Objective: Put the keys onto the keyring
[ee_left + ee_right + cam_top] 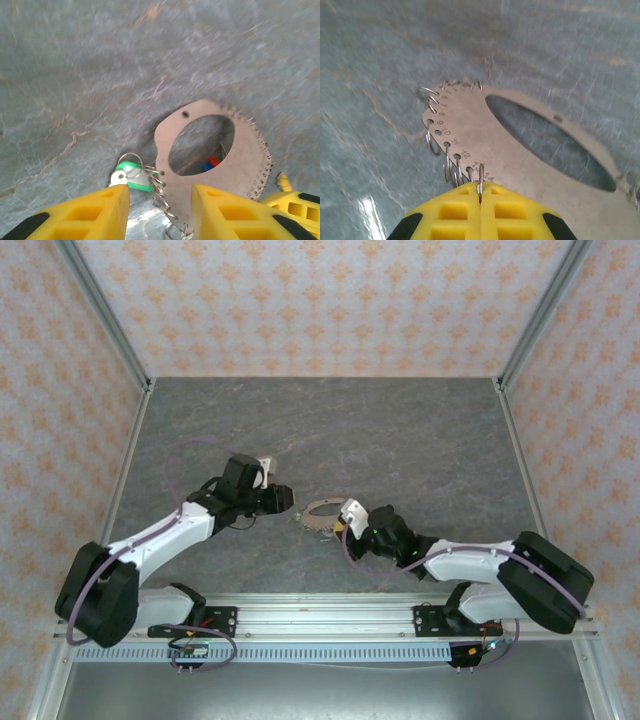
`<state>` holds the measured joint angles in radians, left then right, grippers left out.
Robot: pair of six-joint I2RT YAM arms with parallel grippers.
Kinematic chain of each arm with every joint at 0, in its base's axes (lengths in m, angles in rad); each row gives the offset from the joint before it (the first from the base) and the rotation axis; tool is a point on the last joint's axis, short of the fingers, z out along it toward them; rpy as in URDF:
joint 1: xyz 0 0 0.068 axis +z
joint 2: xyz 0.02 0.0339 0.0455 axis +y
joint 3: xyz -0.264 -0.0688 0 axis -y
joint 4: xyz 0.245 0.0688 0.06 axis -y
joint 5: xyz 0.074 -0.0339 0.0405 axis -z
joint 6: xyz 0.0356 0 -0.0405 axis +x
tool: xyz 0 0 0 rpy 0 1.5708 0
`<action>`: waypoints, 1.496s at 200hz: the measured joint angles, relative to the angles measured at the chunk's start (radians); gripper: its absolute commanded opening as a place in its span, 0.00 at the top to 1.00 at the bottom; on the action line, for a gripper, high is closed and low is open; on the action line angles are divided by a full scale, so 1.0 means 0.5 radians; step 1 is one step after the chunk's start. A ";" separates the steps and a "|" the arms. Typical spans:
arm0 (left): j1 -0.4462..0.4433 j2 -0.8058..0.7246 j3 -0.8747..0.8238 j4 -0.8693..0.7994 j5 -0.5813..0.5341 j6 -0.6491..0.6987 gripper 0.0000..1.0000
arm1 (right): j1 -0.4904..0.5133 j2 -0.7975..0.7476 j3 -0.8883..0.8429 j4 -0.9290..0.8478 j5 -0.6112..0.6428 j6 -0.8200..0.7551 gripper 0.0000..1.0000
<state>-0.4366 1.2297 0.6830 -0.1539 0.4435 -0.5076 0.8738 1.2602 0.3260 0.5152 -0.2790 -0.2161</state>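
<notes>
**Keyring (322,512) nipped by the right claw, left claw slack beside a green key**

From where I stand, the keyring lies near the middle of the grey, stone-patterned table (400,430), between the two arms. It is a flat grey-brown plate with one big oval hole cut through it. A row of small wire loops (431,142) is threaded through numbered holes along its rim (the numbers pass twelve in the right wrist view).

The right gripper (481,186) is clenched. Its yellow fingers meet flush, with one of the rim loops caught in the seam between them, so it is grasping the keyring by its edge.

The left gripper (160,202) faces the plate from the opposite side. Its two yellow fingers (85,215) stand apart, with table and a few rim loops showing in the gap, and nothing is clamped between them, so that claw is released.

A green key (131,172) sits just ahead of the finger at the left of the left wrist view. It is a little way clear of the tip, not touching it. A thin wire ring curls over the key, and it lies close against the keyring's rim loops. I cannot tell from here whether it is actually threaded on.

Through the oval hole a blue key (207,166) and a red key (214,160) show side by side, both tiny.
</notes>
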 measured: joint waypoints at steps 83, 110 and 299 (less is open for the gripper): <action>0.000 -0.578 -0.047 0.079 -0.194 0.066 0.62 | -0.119 -0.333 0.247 -0.456 -0.082 -0.400 1.00; 0.000 -0.626 -0.076 0.075 -0.232 0.090 0.63 | -0.048 -0.224 0.338 -0.662 -0.034 -0.632 1.00; -0.028 -0.314 -0.072 0.079 -0.058 0.121 0.81 | -0.061 0.462 0.347 -0.413 0.053 0.459 1.00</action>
<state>-0.4507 1.0729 0.6468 -0.1143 0.4145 -0.4469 0.8433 1.4914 0.4995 0.3088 -0.2523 0.0135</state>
